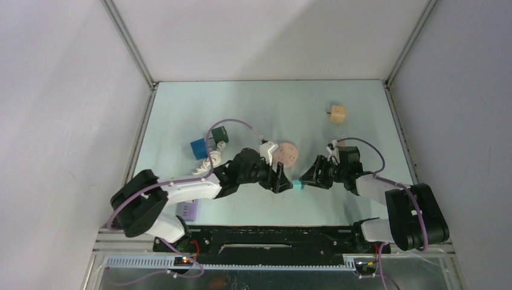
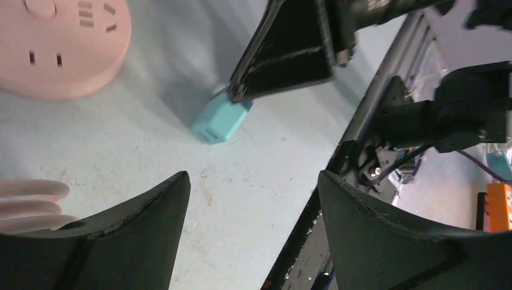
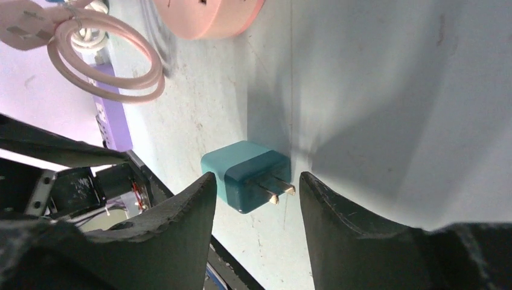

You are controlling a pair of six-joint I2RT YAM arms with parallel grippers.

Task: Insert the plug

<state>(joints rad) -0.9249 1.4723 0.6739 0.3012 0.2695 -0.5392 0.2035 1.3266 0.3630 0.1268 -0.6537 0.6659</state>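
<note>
My left gripper point(image 1: 280, 179) and right gripper point(image 1: 308, 177) are both spread at frame centre, and the teal plug point(image 1: 296, 184) lies unpinched between them on the table point(image 1: 241, 109).

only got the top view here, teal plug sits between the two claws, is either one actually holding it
observer: no. The right wrist view shows the plug lying on the table, with the right claw standing open around it, not clamped.
operator: which way do the prongs face
observer: the two prongs stick out sideways, level with the table, not downward.
operator: and the left claw
observer: the left wrist view shows the left claw open, with nothing between its fingers. The plug lies further out in front of it.
</note>
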